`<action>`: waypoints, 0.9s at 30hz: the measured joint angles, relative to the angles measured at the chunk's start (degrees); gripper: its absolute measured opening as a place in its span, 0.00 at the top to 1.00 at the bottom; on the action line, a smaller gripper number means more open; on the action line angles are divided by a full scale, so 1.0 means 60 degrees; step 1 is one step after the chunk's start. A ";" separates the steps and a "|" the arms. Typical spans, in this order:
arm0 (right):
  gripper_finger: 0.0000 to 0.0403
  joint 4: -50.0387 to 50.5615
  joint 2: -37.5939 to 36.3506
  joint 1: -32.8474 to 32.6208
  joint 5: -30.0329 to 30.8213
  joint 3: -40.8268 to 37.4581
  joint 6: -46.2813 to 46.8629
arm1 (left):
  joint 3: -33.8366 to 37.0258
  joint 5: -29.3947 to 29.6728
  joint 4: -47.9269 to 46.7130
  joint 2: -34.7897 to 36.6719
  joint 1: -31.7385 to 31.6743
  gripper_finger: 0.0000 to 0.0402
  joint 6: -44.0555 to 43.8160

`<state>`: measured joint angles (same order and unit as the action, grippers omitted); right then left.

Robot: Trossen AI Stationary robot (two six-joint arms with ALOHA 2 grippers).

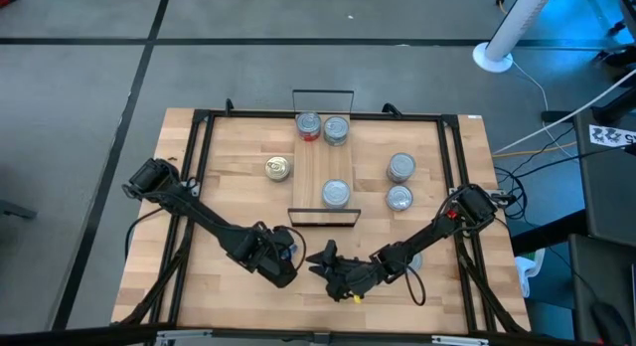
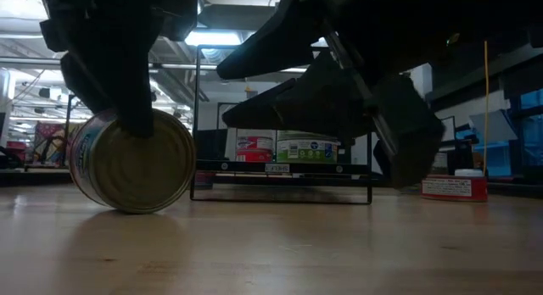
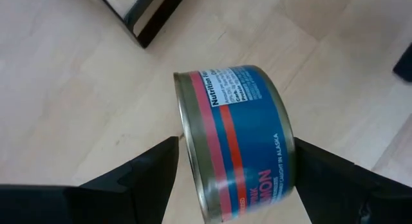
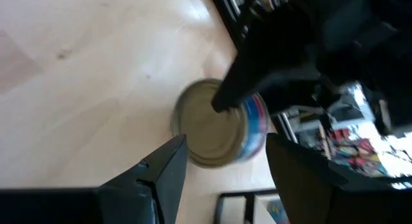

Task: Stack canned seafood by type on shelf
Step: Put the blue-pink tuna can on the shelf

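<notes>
On the wooden worktop [image 1: 229, 157], a blue-and-red salmon can [image 3: 235, 140] lay on its side between the left gripper's [image 3: 232, 179] spread fingers. The right gripper [image 4: 225, 163] hovered beside it, fingers apart and empty, the shelf [image 1: 323, 162] beyond both.

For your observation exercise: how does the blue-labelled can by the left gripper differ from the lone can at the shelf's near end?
The blue-labelled can lies on its side on the table between the left gripper's open fingers; the lone can stands upright on the shelf, untouched. Both are short round tins.

One camera looks straight down on my light-wood counter [image 1: 238, 157]; one level across; both wrists close, sharing the blue-labelled round tin [image 3: 235, 137].
</notes>
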<state>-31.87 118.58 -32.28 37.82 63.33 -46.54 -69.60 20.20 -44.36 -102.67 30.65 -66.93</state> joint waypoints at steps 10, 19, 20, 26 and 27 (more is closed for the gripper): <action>0.47 -0.0024 -0.0004 -0.0008 0.2128 0.0000 0.1312 | 0.0000 -0.0033 -0.0013 0.0029 -0.0003 0.46 0.0910; 0.47 0.0343 -0.0316 -0.0707 0.3522 0.0000 0.2011 | -0.0879 -0.0215 -0.1734 0.0039 0.0011 0.54 0.1316; 0.47 0.0342 -0.0386 -0.0816 0.3552 0.0000 0.2018 | -0.1019 -0.0216 -0.1932 0.0043 0.0011 0.54 0.1415; 0.47 0.0866 -0.1102 -0.1397 0.4091 0.0000 0.2044 | -0.2305 -0.0213 -0.2733 0.0047 0.0018 0.54 0.2184; 0.47 0.1000 -0.1220 -0.1476 0.4299 0.0000 0.2044 | -0.2551 -0.0216 -0.2864 0.0048 0.0018 0.54 0.2339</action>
<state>-25.87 111.27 -41.13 63.62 63.33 -34.28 -84.91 18.90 -61.54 -102.39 30.76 -52.90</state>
